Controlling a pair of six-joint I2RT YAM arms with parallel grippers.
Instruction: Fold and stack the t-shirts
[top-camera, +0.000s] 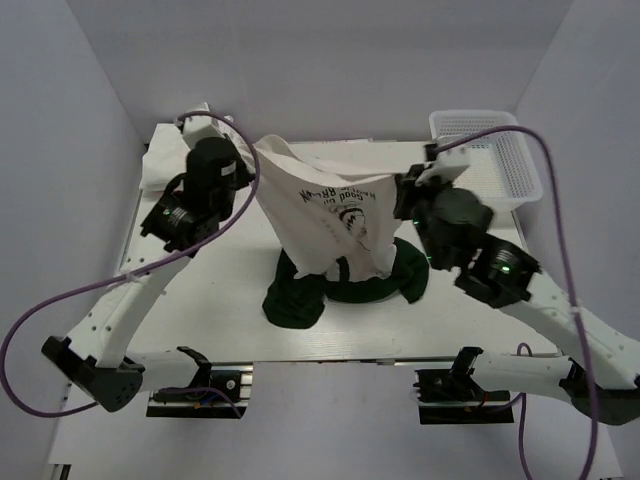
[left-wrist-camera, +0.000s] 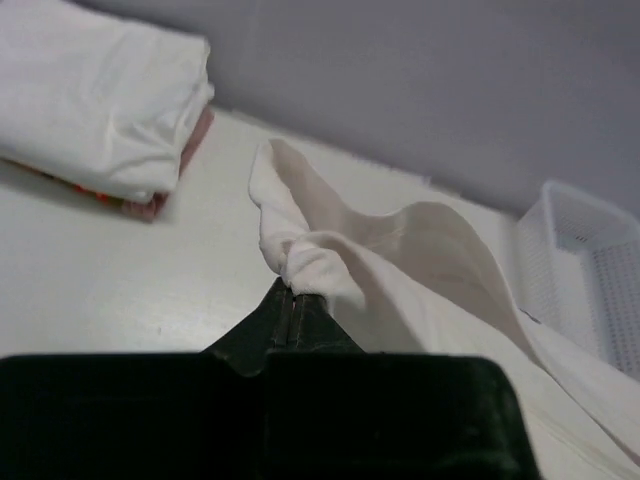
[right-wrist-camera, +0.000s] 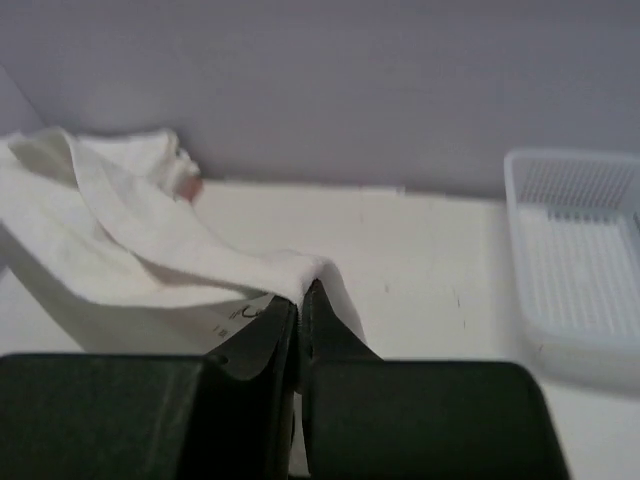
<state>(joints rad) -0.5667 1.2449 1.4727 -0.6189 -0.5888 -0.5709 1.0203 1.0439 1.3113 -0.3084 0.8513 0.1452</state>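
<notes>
The cream-white t-shirt (top-camera: 330, 215) with black lettering hangs lifted between both grippers; its dark green sleeves (top-camera: 300, 295) drag on the table below. My left gripper (top-camera: 247, 160) is shut on one bunched corner of the shirt (left-wrist-camera: 300, 262). My right gripper (top-camera: 405, 188) is shut on the other edge (right-wrist-camera: 300, 272). A stack of folded t-shirts, plain white on top with an orange-pink one beneath, lies at the back left (left-wrist-camera: 100, 100), also in the top view (top-camera: 165, 160) and in the right wrist view (right-wrist-camera: 150, 150).
A white plastic lattice basket (top-camera: 495, 155) stands at the back right, also seen from the left wrist (left-wrist-camera: 590, 270) and the right wrist (right-wrist-camera: 580, 250). Grey walls enclose the table (top-camera: 200, 300) on three sides.
</notes>
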